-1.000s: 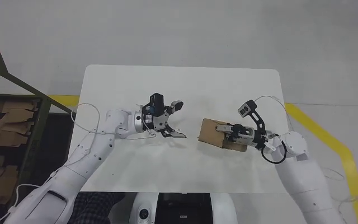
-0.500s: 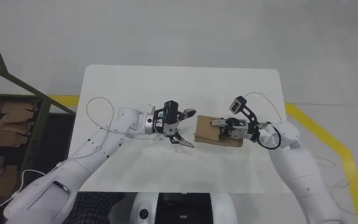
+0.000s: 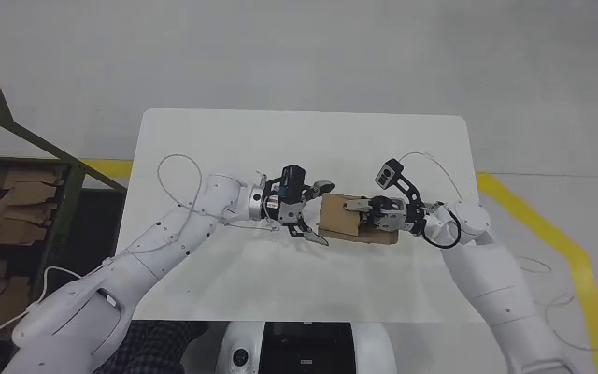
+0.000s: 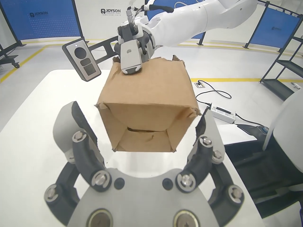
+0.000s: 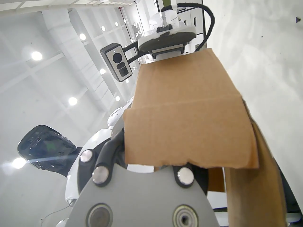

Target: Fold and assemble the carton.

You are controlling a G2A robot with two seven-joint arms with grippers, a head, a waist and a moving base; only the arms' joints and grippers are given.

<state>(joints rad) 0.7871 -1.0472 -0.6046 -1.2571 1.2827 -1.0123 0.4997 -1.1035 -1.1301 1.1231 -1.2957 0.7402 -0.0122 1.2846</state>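
A brown carton (image 3: 348,219) is held above the middle of the white table, lying on its side. My right gripper (image 3: 374,213) is shut on its far wall, with one finger (image 4: 129,58) pressed on the carton's top panel. In the left wrist view the carton (image 4: 144,95) turns its unsealed end, with inner flaps partly folded in, toward my left gripper (image 4: 142,128). That gripper stands open, its fingers spread on either side of the carton's near end and apart from it. In the right wrist view the carton (image 5: 187,124) hides my own fingers.
The white table (image 3: 280,140) has bare surface all around the arms. A crate of flat cardboard (image 3: 28,201) stands on the floor off the table's left side. A yellow floor line (image 3: 523,210) runs to the right.
My left gripper has moved right, up to the carton's open end, still open. The right arm has carried the carton a little leftward toward it.
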